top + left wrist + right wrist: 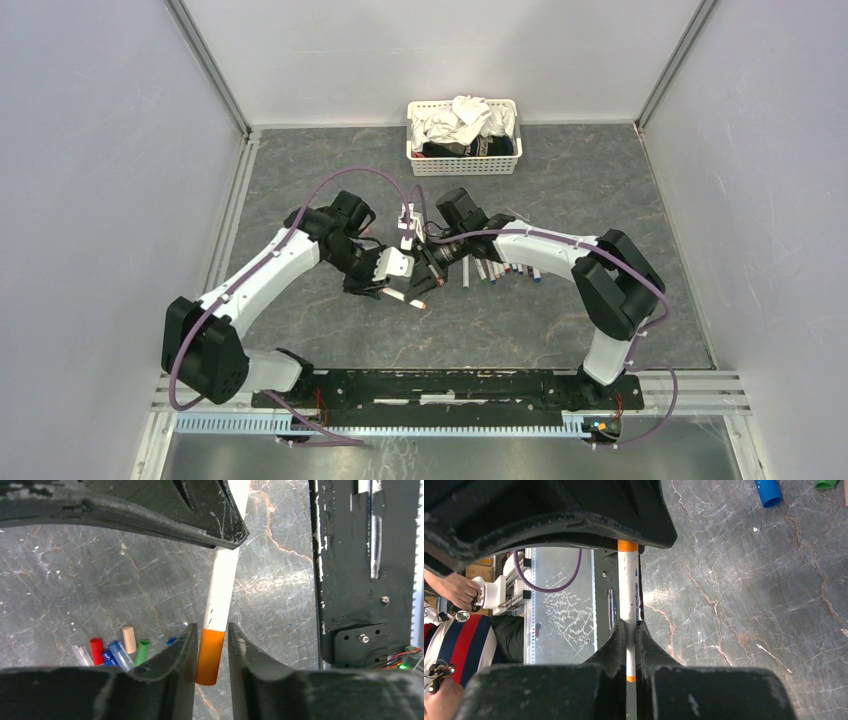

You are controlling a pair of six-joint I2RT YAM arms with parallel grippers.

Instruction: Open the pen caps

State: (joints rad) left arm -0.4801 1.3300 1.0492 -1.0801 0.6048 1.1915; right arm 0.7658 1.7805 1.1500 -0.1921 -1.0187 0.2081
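My right gripper (630, 630) is shut on the white barrel of an orange-capped pen (628, 590). In the left wrist view the pen's orange cap (209, 655) sits between my left gripper's (211, 630) fingers, which stand close on either side with a thin gap on the right. In the top view the two grippers meet at the table's middle, left (398, 278) and right (428, 278). Several loose caps lie on the table: red (96, 650), beige (129, 639), green (142, 651), blue (768, 492). A row of pens (505, 270) lies right of the right gripper.
A white basket (463, 160) of cloths stands at the back middle. The black base rail (350, 555) runs along the near table edge. A person's hands and striped sleeve (454, 630) show beyond the edge in the right wrist view.
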